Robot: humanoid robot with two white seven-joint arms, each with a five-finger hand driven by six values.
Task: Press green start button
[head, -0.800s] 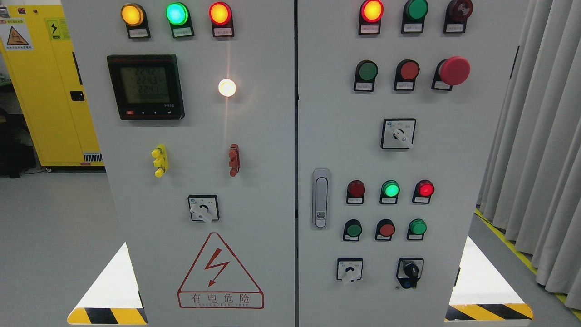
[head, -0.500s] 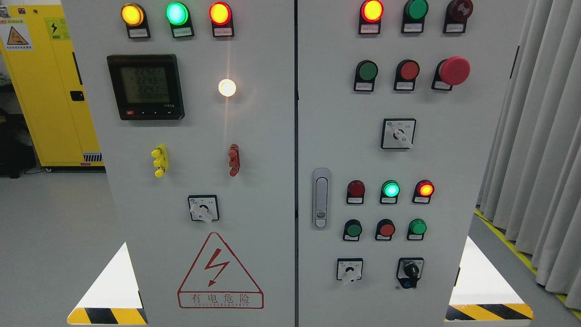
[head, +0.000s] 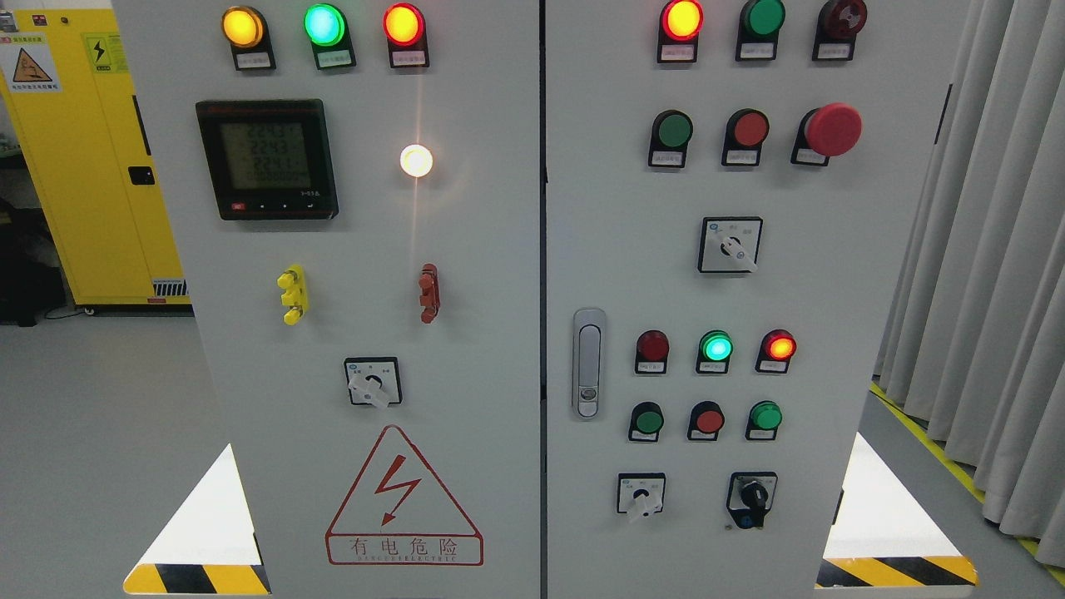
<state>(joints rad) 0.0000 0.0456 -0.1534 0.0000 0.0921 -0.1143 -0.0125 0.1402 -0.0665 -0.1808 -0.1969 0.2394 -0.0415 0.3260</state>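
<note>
A grey electrical cabinet (head: 499,249) with two doors fills the head view. On the right door, a green push button (head: 672,131) sits in the upper row beside a red button (head: 750,130) and a red mushroom stop button (head: 832,130). Lower down are two more green buttons (head: 647,421) (head: 765,416) with a red button (head: 709,420) between them. Above that row a green lamp (head: 715,346) glows between two red lamps. Neither of my hands nor arms shows in the picture.
The left door carries a meter display (head: 266,158), a lit white lamp (head: 416,160), a rotary switch (head: 372,383) and a danger triangle (head: 403,499). A door handle (head: 588,362) sits at the seam. A yellow cabinet (head: 91,158) stands at left, grey curtains (head: 990,249) at right.
The red lamp right of the lit green lamp has brightened to orange-red. The meter digits flicker. Nothing else has moved.
</note>
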